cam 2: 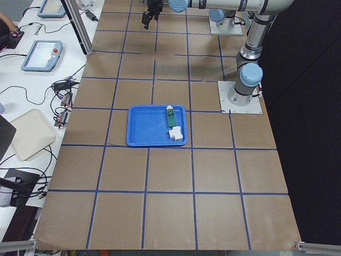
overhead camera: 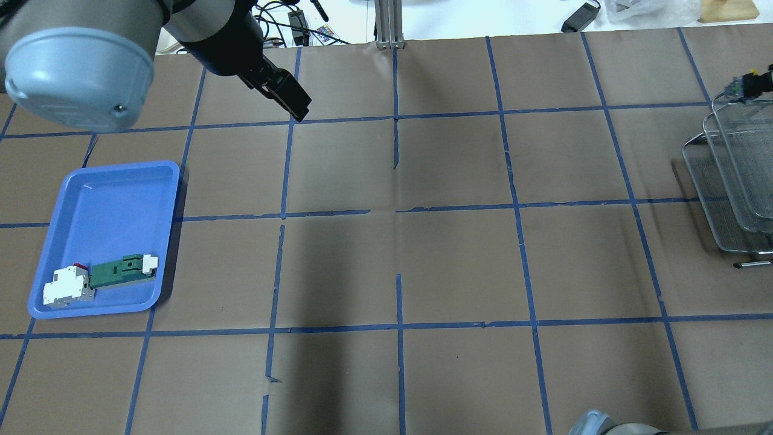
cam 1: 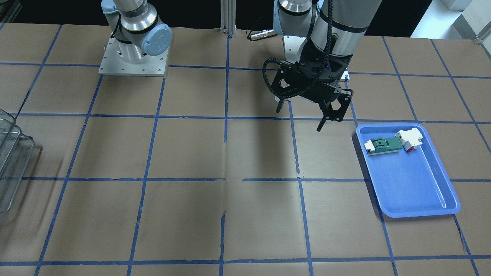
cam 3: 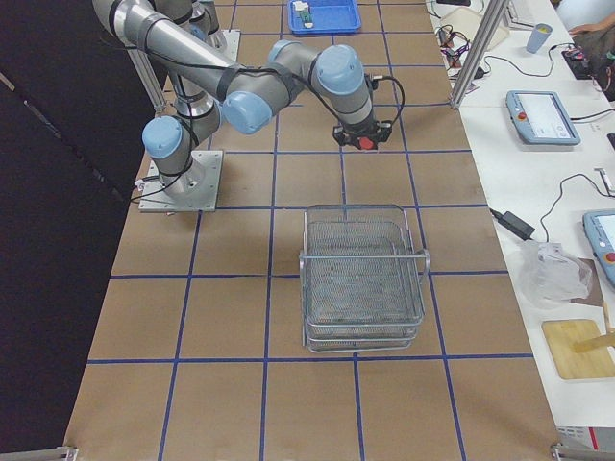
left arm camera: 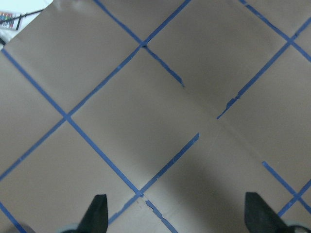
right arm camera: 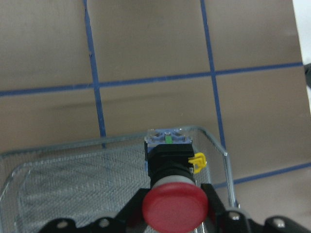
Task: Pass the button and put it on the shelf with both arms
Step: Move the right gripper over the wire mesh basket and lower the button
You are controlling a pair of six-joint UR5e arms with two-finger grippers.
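Button (right arm camera: 172, 194) sits pinched in the right pincer (right arm camera: 174, 216) beside the shelf (right arm camera: 73, 174); left pincer (cam 1: 299, 120) hangs spread, empty. Placing step, I judge: carry over a tier, lower, release.

Robotics laboratory, bench-top manipulation cell. Evidence: one large table (cam 1: 184, 153) papered brown and ruled into squares with blue tape (cam 1: 227, 76). Two industrial arms, the left arm (cam 1: 341, 27) and the right arm (cam 3: 259, 91), each bolted down on a metal base plate (cam 1: 132, 63). An aluminium profile post (overhead camera: 389, 21) at the table edge, ahead of the left gripper (cam 1: 299, 120) jaws and off to one side. A white side bench (cam 3: 538, 192) out past the right gripper (cam 3: 361, 140) jaws, away from the bases, carrying teach pendants (cam 3: 543, 117) (screen and red stop knob visible), loose cables (cam 2: 64, 98) and a power brick (cam 3: 514, 224).
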